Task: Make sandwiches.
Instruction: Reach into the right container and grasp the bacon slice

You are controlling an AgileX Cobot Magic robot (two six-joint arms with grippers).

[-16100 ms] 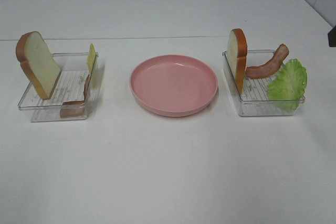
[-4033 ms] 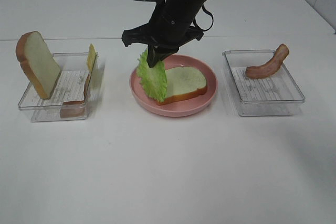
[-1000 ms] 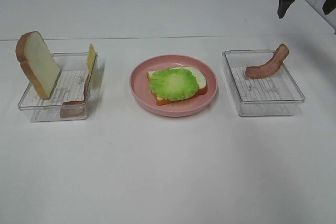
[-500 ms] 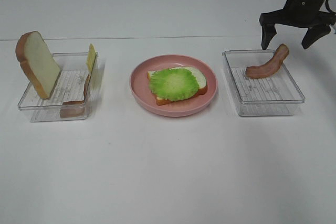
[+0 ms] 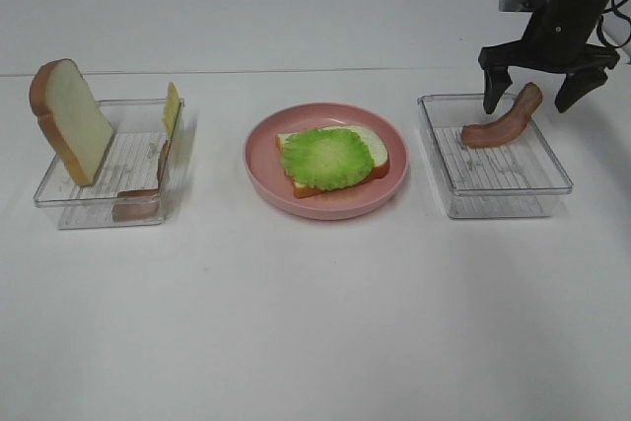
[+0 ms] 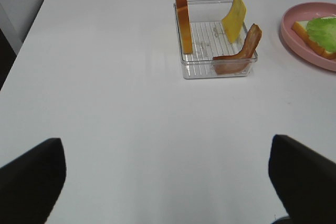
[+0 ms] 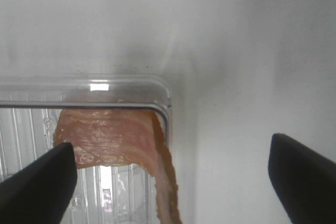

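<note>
A pink plate (image 5: 252, 160) in the middle holds one bread slice (image 5: 376, 150) lying flat, with ruffled green lettuce (image 5: 321, 157) on top. My right gripper (image 5: 528, 96) is open, with its fingers on either side of the raised end of a bacon strip (image 5: 501, 122) in the right tray (image 5: 503, 196). The right wrist view shows that bacon (image 7: 105, 135) at the tray corner between my open fingers (image 7: 37, 179). My left gripper (image 6: 168, 182) is open and empty, well short of the left tray (image 6: 218, 72). That tray holds an upright bread slice (image 5: 71, 120), a yellow cheese slice (image 5: 173, 108) and a bacon strip (image 5: 138, 199).
Both clear trays stand on a white table, one on each side of the plate. The left wrist view shows the left tray's bread (image 6: 181, 11), cheese (image 6: 234, 17) and bacon (image 6: 239, 59), with the plate's edge (image 6: 294, 35) beyond.
My right gripper has come down from the upper right corner to sit over the bacon in the right tray, still open. The plate has not moved, but the bread and lettuce have moved from the right tray onto it.
</note>
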